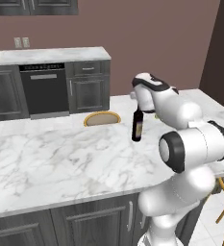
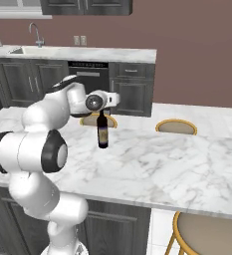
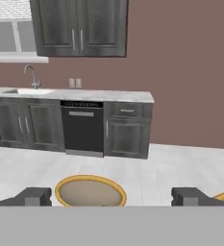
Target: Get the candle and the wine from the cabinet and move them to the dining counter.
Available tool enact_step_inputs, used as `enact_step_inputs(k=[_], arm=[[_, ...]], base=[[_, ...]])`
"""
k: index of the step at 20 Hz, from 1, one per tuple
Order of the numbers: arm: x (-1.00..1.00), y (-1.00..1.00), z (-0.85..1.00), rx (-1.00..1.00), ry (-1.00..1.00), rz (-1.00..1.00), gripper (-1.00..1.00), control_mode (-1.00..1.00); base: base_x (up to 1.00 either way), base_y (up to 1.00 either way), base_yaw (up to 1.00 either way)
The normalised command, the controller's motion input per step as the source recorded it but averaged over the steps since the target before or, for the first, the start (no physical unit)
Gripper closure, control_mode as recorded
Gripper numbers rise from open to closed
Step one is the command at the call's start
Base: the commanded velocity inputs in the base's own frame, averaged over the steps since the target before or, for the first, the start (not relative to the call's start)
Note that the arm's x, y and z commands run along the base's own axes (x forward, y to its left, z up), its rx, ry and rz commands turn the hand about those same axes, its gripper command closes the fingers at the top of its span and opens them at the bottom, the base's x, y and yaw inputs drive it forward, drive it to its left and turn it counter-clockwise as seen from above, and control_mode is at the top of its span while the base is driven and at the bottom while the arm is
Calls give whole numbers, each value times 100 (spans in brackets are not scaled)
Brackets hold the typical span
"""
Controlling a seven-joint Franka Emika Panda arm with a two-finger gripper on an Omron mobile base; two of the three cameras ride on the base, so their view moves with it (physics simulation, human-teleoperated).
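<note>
The wine [image 1: 137, 126] [image 2: 103, 131], a dark bottle with a pale label, stands upright on the white marble dining counter [image 1: 60, 158] [image 2: 182, 164]. My gripper [image 1: 138, 100] [image 2: 110, 99] hovers just over the bottle's cap, pointing level toward the back wall. It is open and apart from the bottle. In the hand view my gripper [image 3: 112, 197] has its fingertips [image 3: 34, 196] spread wide with nothing between them. The candle is out of view.
Round wooden stools [image 1: 102, 117] [image 2: 176, 127] [image 3: 90, 191] stand at the counter's far side, and one stool [image 2: 207, 234] is at its near right. A dishwasher [image 1: 43, 91] [image 3: 82, 127] and a back counter with a sink [image 2: 33, 50] line the far wall.
</note>
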Motion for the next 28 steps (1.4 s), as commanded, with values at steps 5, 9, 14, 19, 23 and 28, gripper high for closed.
enact_step_inputs(k=[5,9,14,19,23,28], arm=[[-46,-28,65,0,0,-2,-100,-100],[-44,-23,64,0,0,-4,-100,-100],[-39,-6,70,0,0,-6,-100,-100],[-55,0,60,0,3,-6,-100,-100],[-70,0,59,0,6,-6,-100,-100],[-72,0,66,0,11,-8,-100,-100]], base=[[0,0,0],[0,0,0],[0,0,0],[0,0,0],[0,0,0],[0,0,0]])
